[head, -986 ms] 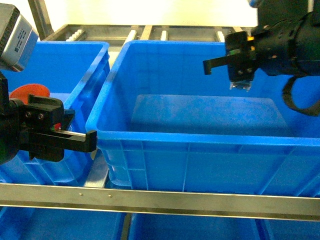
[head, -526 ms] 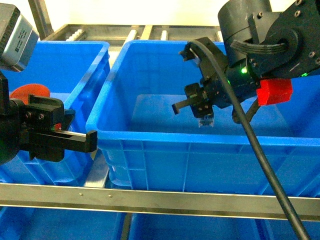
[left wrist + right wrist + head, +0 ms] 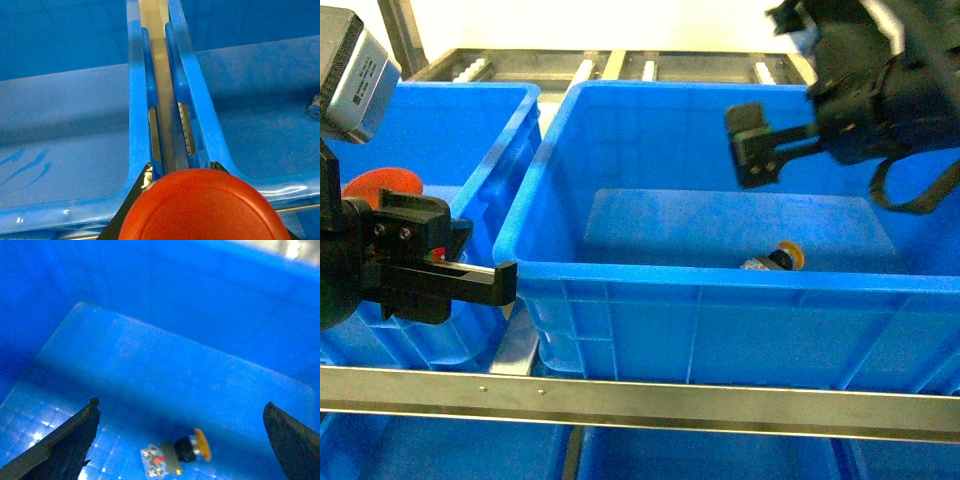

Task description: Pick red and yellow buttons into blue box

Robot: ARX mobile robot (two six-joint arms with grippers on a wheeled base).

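Hovering high over the big crate, the right gripper [image 3: 760,150] has its jaws spread wide with nothing between them; in its wrist view the two dark fingers [image 3: 60,445] sit far apart at the bottom corners, open air between. Straight below lies the yellow button [image 3: 177,452], on its side on the smooth floor of the blue box [image 3: 720,275], yellow cap pointing right, black body in the middle, clear base to the left. From the head view it rests near the front wall, right of centre, partly hidden by the rim, alone on that floor as far as the picture shows.

Over on the left, the left gripper [image 3: 445,275] is parked above the gap between the two crates, and it has the red button [image 3: 202,205] clamped: the round red cap fills the bottom of its wrist view, with black finger edges peeking out on either side. That red cap also shows in the head view behind the gripper block. Beneath it runs a grey metal rail [image 3: 165,100] between the rolled blue rims.

To the left stands the neighbouring blue crate [image 3: 480,110]; its floor looks bare, though the arm hides much of it. A metal bar [image 3: 640,400] crosses the front of the head view, more blue below it.
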